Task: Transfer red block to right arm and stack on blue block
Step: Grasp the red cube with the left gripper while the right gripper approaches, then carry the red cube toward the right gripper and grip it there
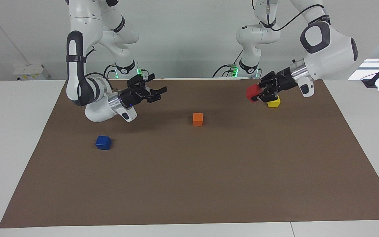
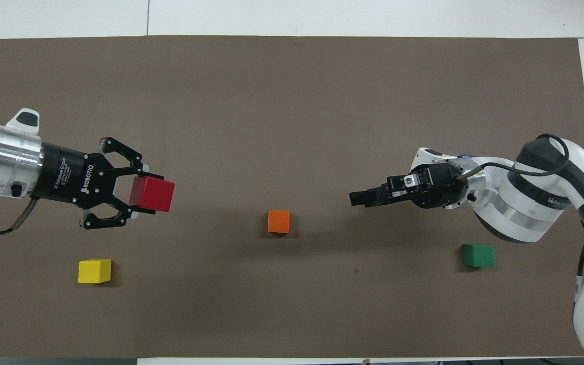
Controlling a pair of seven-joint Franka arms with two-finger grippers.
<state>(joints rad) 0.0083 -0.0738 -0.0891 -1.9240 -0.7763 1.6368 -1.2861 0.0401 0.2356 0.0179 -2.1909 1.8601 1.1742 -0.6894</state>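
My left gripper (image 1: 258, 93) is shut on the red block (image 1: 252, 92) and holds it in the air over the mat at the left arm's end; both show in the overhead view, gripper (image 2: 142, 195) and block (image 2: 153, 194). The blue block (image 1: 103, 142) lies on the mat toward the right arm's end, farther from the robots than the orange block; the right arm hides it in the overhead view. My right gripper (image 1: 158, 86) is open and empty, raised over the mat, pointing toward the middle; it also shows in the overhead view (image 2: 359, 197).
An orange block (image 1: 197, 119) (image 2: 279, 221) lies mid-table. A yellow block (image 1: 274, 102) (image 2: 95, 270) lies near the left gripper, closer to the robots. A green block (image 2: 478, 255) lies at the right arm's end. A brown mat (image 1: 209, 184) covers the table.
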